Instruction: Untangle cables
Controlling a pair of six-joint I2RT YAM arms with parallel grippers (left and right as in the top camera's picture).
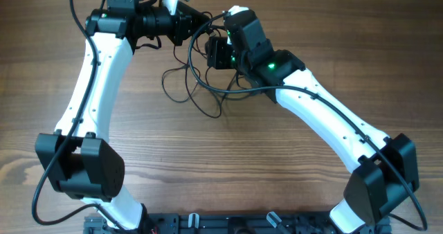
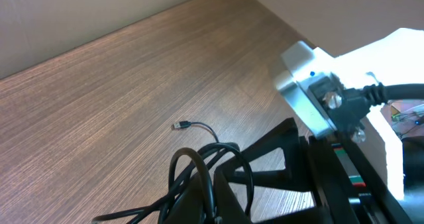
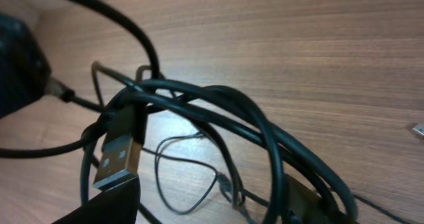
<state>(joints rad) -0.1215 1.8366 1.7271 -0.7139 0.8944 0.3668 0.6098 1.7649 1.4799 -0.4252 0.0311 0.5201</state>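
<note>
Two grippers meet over the cables (image 1: pixel 201 92), one tangle hanging above the table (image 1: pixel 277 172) (strands too knotted to count). Beyond the tangle the table's far edge is near, so there is little room there. On the tangle's near side, between the two arms, lies wide bare wood. Left gripper (image 1: pixel 188 23) sits just beyond the tangle, jaws shut. Black strands loop against its fingers; whether pinched, I cannot tell. Right gripper (image 1: pixel 216 52) hangs over the tangle's far side, jaws apart, a thick bunch of strands crossing the gap. Two plug ends seen: one silver-tipped USB plug (image 3: pixel 114 159) at the right gripper's finger, one small plug (image 2: pixel 181 125) hanging in the air just off the tangle.
</note>
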